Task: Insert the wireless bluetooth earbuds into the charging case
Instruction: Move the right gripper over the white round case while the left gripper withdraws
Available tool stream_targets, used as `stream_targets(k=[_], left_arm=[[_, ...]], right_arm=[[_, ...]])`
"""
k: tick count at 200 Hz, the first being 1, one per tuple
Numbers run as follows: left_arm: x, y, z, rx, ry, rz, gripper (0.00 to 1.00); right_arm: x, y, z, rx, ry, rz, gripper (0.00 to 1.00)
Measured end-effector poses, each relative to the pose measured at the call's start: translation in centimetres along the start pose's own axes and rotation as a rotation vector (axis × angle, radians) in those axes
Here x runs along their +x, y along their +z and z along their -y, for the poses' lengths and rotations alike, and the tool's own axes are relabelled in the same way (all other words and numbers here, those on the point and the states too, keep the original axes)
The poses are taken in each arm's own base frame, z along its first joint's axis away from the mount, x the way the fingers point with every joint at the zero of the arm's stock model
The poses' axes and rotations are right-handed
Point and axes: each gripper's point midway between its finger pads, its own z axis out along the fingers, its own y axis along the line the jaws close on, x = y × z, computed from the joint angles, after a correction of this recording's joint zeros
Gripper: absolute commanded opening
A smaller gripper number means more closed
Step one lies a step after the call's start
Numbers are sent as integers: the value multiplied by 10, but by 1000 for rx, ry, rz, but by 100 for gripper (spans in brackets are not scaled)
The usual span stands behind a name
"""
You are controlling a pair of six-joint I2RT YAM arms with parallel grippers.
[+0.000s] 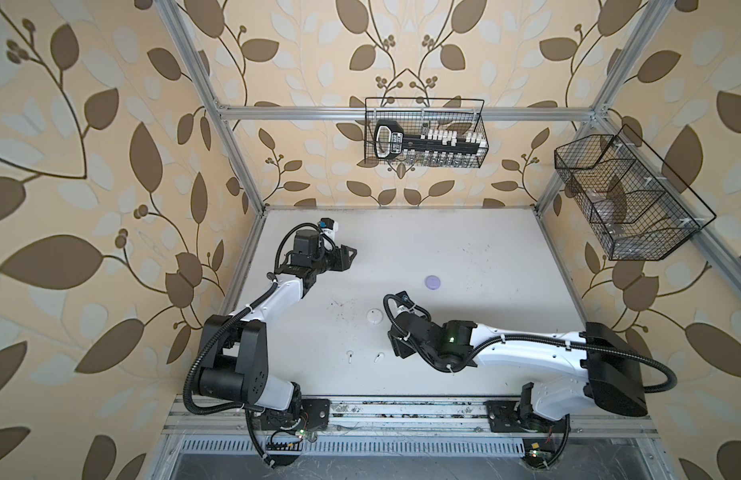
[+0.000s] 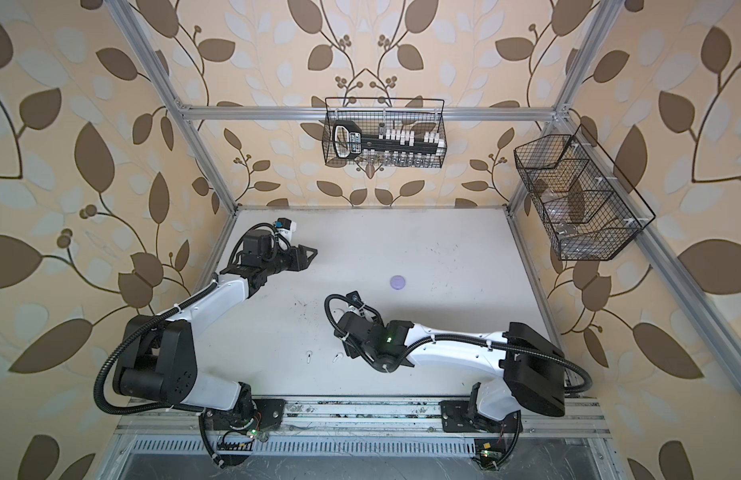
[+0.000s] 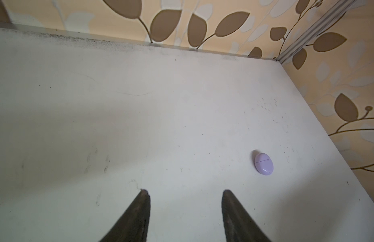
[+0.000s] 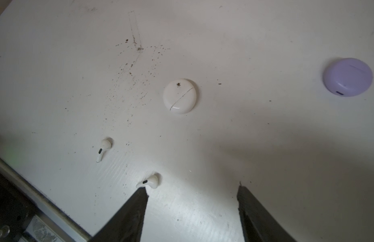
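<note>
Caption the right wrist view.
Open right gripper facing two loose white earbuds, a closed white case, a lavender case.

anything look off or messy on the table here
Yes: dark specks litter the table beside the white case, with one clump on its lid. One white earbud and a second earbud lie loose while that case and the lavender case are shut.
</note>
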Motion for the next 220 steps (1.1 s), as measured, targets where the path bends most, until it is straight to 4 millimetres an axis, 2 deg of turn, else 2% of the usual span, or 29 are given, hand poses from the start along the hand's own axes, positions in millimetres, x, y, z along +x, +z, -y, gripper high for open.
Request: stream_targets(k=[42,71,103,130,185,220], left_arm=[[11,-6,0,7,13,-15,56],[12,-13,-20,-25,-19,-11,56],[7,-25,-50,-74,-94,16,56],[3,-33,-68,-102,-141,37,56],[12,-35,-75,-100,-174,34,56],[10,-36,-75,-88,-191,41,56]], right_arm=[[-6,39,-22,-1,24,-79,70],[-5,58,-28,-8,74,-125,70],[-4,71,-31,-7,124,-164,70],[-5,78,-29,10,169,-183,70],[-14,94,-39,16,230,-200,71],[-15,104,-28,50,276,-218,71]])
